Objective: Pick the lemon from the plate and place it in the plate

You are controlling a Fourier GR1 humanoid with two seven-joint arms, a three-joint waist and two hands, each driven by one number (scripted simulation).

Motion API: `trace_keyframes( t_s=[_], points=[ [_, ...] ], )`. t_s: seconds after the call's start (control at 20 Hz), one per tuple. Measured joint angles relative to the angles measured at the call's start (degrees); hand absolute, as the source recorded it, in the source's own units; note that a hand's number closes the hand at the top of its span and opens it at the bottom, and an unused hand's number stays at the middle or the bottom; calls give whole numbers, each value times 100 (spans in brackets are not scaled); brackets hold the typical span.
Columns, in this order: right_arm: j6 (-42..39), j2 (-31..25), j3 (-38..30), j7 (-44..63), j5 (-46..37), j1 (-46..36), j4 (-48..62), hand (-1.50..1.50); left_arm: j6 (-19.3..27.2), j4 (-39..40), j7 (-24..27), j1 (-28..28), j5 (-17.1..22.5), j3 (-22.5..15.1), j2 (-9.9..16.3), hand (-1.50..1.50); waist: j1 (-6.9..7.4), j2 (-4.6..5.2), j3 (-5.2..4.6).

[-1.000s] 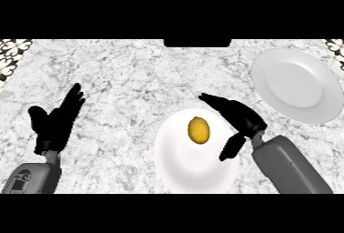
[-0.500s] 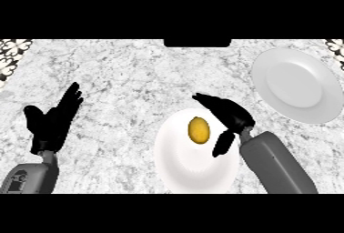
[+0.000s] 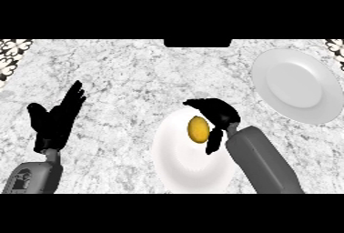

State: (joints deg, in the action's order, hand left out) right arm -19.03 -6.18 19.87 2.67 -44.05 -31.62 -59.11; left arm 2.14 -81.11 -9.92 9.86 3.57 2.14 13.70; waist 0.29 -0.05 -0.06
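Bright, even light; faint shadows, no glare or blur.

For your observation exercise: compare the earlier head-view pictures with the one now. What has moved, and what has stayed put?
The right hand has moved left over the near plate, its fingers now arching above the lemon with the thumb beside it; it has not visibly lifted it. The lemon, the far plate, and the open left hand stayed about as they were; the near plate has shifted slightly left.

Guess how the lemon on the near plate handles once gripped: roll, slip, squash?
The lemon is a rounded oval, so it will likely roll on the smooth near plate if nudged. It looks small against the right robot hand curving round it, so probably light. Its surface looks smooth, maybe slippery.
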Motion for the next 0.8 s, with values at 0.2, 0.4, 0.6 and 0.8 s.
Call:
trace_keyframes(
  t_s=[0.2, 0.4, 0.6, 0.8],
  points=[
    [-162, -90, 98, -409, -123, 111, -158, 150, -17, -60, -1, -91, -41, 22, -45, 0, -8, -32, -15],
    [-120, 34, 64, -620, -283, 107, -95, 150, -53, -68, 33, -111, -103, 48, -90, 0, -12, -40, -22],
    [-31, 139, -52, -609, -388, 204, -170, 150, -132, -205, -30, -198, -82, 130, -50, 0, -20, -49, -34],
    [305, 372, -353, -39, -283, -123, 241, 150, -145, 1, 8, -24, -121, 143, -83, 0, 6, -16, -25]
  ],
)
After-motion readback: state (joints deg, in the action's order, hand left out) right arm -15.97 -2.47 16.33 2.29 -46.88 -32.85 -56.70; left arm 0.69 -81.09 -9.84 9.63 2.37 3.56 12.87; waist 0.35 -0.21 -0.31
